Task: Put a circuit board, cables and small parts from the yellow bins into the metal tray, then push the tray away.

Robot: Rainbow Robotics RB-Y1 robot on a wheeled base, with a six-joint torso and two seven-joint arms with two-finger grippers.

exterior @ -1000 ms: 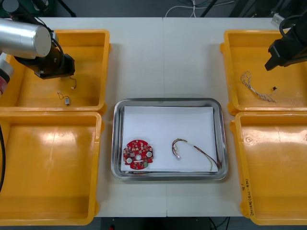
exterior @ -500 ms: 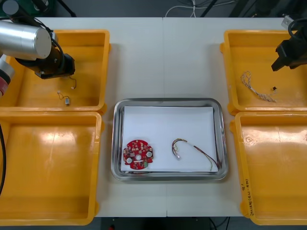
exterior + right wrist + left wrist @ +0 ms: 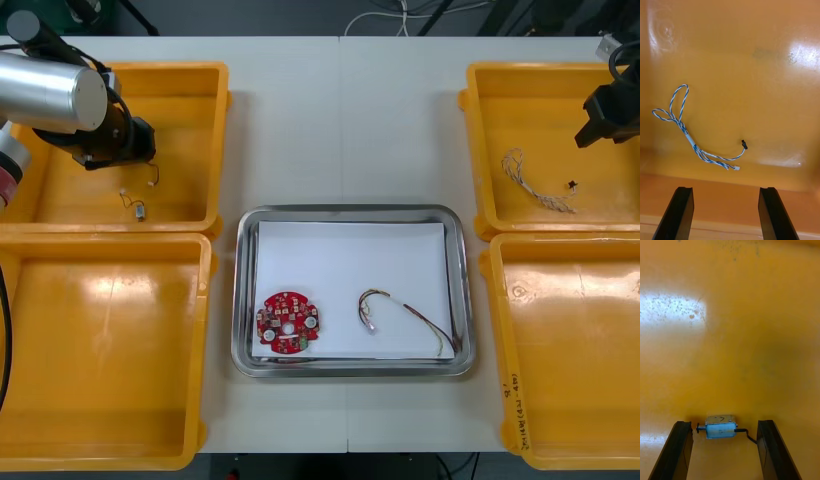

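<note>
The left hand (image 3: 126, 142) hangs over the far yellow bin on the left (image 3: 170, 72). Its two fingers (image 3: 680, 450) are spread wide. In the left wrist view a small metal part (image 3: 720, 426), silvery with a thin black wire at one end, lies on the bin floor between them. There is a gap on each side, so neither finger touches it. From the front, small metal parts (image 3: 138, 209) with thin wires lie on that bin's floor close to the hand (which of them sits between the fingers cannot be told).

The right hand (image 3: 606, 116) sits over the outer side of the far yellow bin on the right (image 3: 478, 150), also spread and holding nothing (image 3: 725, 189). The twisted blue and white cable (image 3: 685, 131) lies loose on that bin's floor ahead of the fingers and well apart from them. It is looped at one end and has a little black plug (image 3: 744, 143) near the other. In the front view it lies toward the bin's near wall (image 3: 530, 180).

The metal tray (image 3: 350, 212) stands on the table (image 3: 340, 120) between the bins, white inside. It holds the round red circuit board (image 3: 288, 322) near its front left corner and the red and yellow cable (image 3: 405, 315) to the board's right, the two apart.
</note>
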